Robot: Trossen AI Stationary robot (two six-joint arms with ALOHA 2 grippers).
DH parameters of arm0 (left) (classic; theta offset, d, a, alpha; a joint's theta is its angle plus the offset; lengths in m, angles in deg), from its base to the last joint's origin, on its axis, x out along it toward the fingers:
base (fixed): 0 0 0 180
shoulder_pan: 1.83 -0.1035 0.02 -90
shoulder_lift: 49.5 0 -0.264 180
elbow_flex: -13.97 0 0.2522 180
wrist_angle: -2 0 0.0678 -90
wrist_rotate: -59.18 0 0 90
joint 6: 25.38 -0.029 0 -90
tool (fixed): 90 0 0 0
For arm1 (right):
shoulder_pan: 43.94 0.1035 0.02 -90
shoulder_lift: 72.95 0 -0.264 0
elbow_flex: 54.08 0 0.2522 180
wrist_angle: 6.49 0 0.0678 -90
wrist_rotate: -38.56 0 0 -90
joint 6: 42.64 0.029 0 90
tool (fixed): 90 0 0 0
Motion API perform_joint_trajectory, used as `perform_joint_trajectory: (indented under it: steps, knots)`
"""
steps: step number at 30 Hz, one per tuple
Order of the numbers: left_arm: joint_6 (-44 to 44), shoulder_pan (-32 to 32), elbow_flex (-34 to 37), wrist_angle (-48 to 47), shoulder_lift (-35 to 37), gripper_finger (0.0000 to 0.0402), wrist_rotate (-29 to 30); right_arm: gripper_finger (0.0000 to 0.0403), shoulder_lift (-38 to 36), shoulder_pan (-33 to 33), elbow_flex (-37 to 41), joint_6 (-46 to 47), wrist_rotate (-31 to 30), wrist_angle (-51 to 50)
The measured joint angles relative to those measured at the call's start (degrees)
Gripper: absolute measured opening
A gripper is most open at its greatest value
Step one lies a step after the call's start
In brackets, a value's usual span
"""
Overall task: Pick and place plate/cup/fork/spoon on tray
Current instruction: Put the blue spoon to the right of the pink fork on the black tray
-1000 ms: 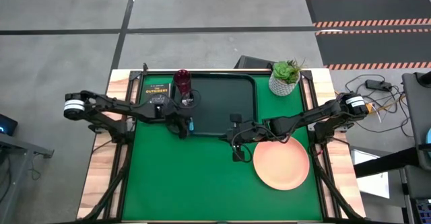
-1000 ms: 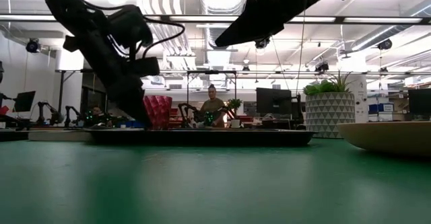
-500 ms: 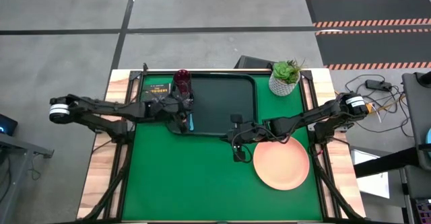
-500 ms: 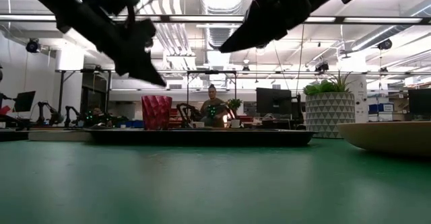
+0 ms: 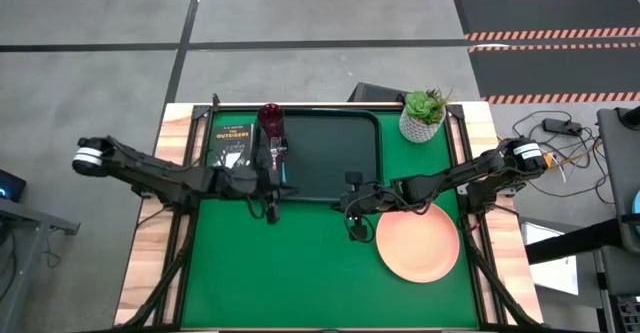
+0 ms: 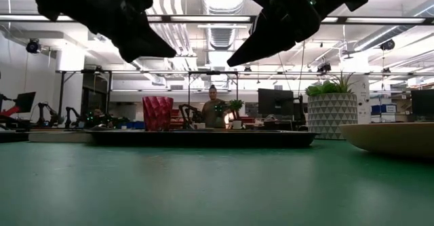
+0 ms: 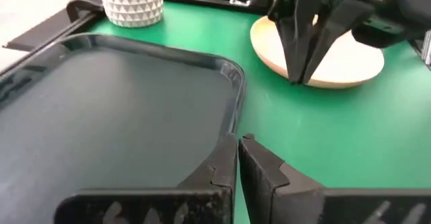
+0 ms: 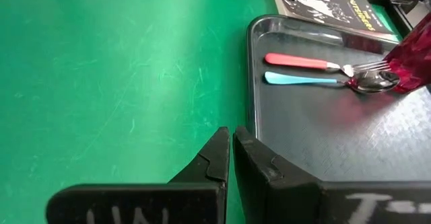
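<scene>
The dark tray (image 5: 330, 153) lies at the table's far middle. The dark red cup (image 5: 270, 121) stands in its far left corner. The pink-red fork (image 8: 303, 62) and the blue-handled spoon (image 8: 306, 80) lie side by side on the tray's floor beside the cup (image 8: 414, 52). The peach plate (image 5: 417, 245) rests flat on the green mat at the near right. My left gripper (image 5: 270, 211) is shut and empty, raised over the mat just off the tray's near left corner. My right gripper (image 5: 355, 228) is shut and empty, between the tray and the plate.
A white pot with a green plant (image 5: 424, 115) stands at the tray's far right corner. A black book (image 5: 230, 141) lies left of the tray. The near half of the green mat (image 5: 300, 283) is bare but for the plate. People and desks show in the room beyond.
My left gripper has risen from the tray's left part, beside the fork and spoon, and drawn back toward the table's near edge, off the tray and over the mat. The cup, fork and spoon stay on the tray.
</scene>
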Motion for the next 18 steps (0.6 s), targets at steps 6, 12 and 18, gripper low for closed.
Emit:
perform_joint_trajectory:
  steps: [6, 12, 18]
  knots:
    - [1.6, 0.7, 0.0, -0.1, -2.1, 0.0, 0.0, 0.0009, 0.0, 0.0, 0.0, 2.5, 0.0, 0.0]
    - [2.9, 0.7, 0.0, -0.4, -4.6, 0.0, 0.0, 0.0009, 0.0, 0.5, 0.0, 5.5, 0.0, -0.2]
    - [4.2, 1.1, 0.0, -0.3, -6.2, 0.0, 0.1, 0.0009, 0.0, 1.7, 0.0, 6.1, 0.0, 1.0]
